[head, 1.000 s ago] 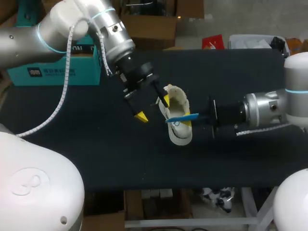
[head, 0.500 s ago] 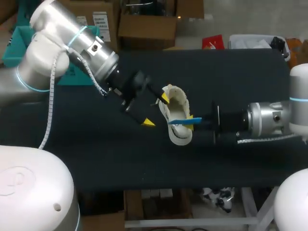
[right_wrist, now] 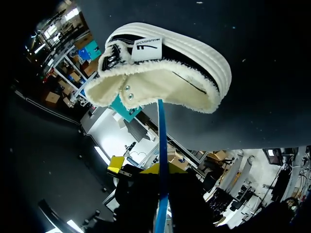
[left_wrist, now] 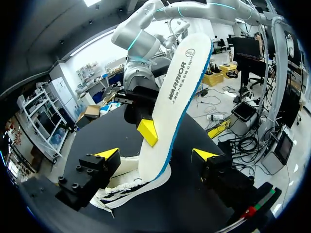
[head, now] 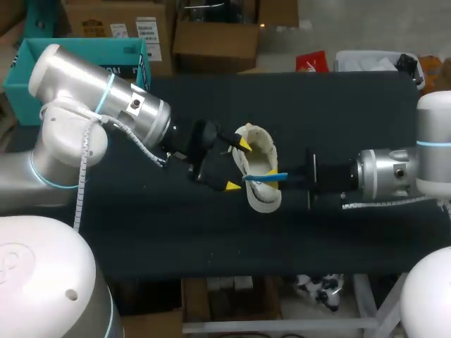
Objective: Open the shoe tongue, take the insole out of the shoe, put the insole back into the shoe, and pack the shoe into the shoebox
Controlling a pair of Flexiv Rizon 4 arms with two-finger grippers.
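White shoe [head: 261,200] set on black table [head: 141,232], blue-edged insole [head: 262,177] clamped by right gripper [head: 274,175], left gripper [head: 237,165] with jaws spread wide beside shoe.

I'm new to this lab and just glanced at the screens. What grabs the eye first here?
The white insole with its blue edge stands out most: it sticks up out of the fleece-lined shoe in the middle of the table, pinched by the right hand. The left hand is open, its yellow tips both at the left side of the shoe, and a teal shoebox sits at the table's far left corner.
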